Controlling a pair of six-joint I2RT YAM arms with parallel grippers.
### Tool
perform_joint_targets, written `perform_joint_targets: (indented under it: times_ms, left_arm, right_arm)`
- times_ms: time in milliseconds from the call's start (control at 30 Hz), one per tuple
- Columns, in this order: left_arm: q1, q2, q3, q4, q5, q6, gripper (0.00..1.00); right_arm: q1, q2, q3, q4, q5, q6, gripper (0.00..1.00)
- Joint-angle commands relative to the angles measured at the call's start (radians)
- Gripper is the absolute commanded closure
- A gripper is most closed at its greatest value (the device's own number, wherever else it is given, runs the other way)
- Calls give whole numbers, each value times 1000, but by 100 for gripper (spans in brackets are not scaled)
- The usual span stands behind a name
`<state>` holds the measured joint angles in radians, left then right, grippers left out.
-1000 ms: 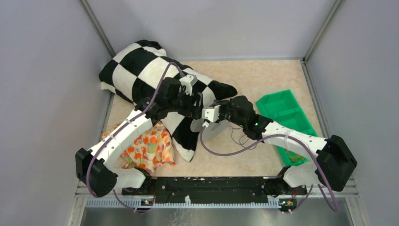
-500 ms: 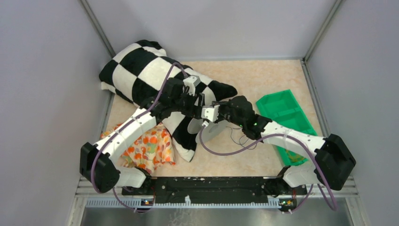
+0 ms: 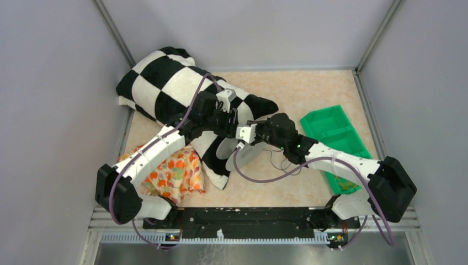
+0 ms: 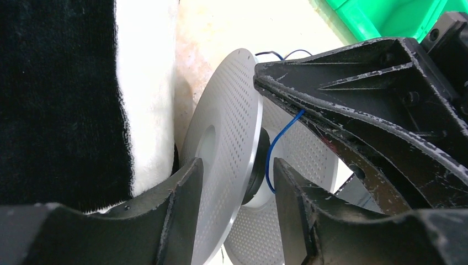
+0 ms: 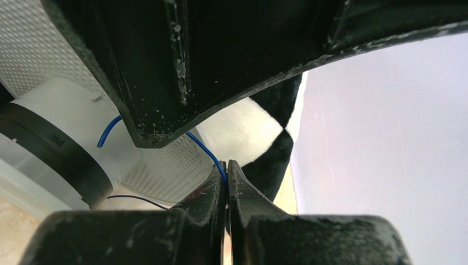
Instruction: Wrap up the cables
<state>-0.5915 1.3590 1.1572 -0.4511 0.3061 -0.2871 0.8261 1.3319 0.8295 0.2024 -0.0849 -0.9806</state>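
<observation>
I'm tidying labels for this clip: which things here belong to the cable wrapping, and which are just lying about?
In the job: blue cable, spool, left tool astride its flange, right tool pinching the cable.
Lying about: checkered pillow, floral cloth, green bin.

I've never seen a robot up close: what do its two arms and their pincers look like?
Both the left arm and right arm have white boxy links between bulky black joints. A thick purple cable loops along each. A green light glows on the right one. The left gripper and right gripper have black, scuffed plastic fingers.
</observation>
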Motion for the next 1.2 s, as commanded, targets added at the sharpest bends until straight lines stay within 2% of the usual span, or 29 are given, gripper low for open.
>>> perform_joint_targets:
  times_ms: [0, 100, 233, 433, 567, 767, 867, 967, 1000, 1067, 1167]
  left_arm:
    - [4, 0, -20, 41, 2, 8, 45]
    - [4, 0, -26, 40, -6, 8, 54]
    - [3, 0, -25, 34, -8, 12, 58]
    - [4, 1, -24, 31, -13, 15, 86]
    - [5, 0, -24, 24, -18, 19, 100]
    - [5, -17, -24, 17, -28, 34, 100]
    - [5, -41, -23, 18, -46, 37, 100]
    - [5, -65, -21, 18, -70, 45, 100]
    - [5, -73, -19, 17, -80, 49, 100]
    - [4, -94, -15, 13, -99, 56, 100]
    - [10, -125, -13, 23, -104, 68, 100]
  right_arm:
    - [24, 17, -6, 40, -36, 25, 100]
    - [26, 21, -4, 40, -38, 30, 100]
    - [29, 25, -3, 40, -44, 44, 100]
    - [36, 31, -3, 46, -47, 65, 100]
    - [36, 31, -2, 57, -53, 94, 100]
    - [36, 29, 9, 45, -60, 158, 99]
    - [36, 11, 6, 43, -40, 201, 69]
    - [36, -23, -10, 51, -4, 235, 53]
    - [36, -38, -16, 55, 11, 246, 45]
    - [35, -73, -26, 57, 56, 263, 4]
    - [25, -138, -43, 57, 80, 317, 1]
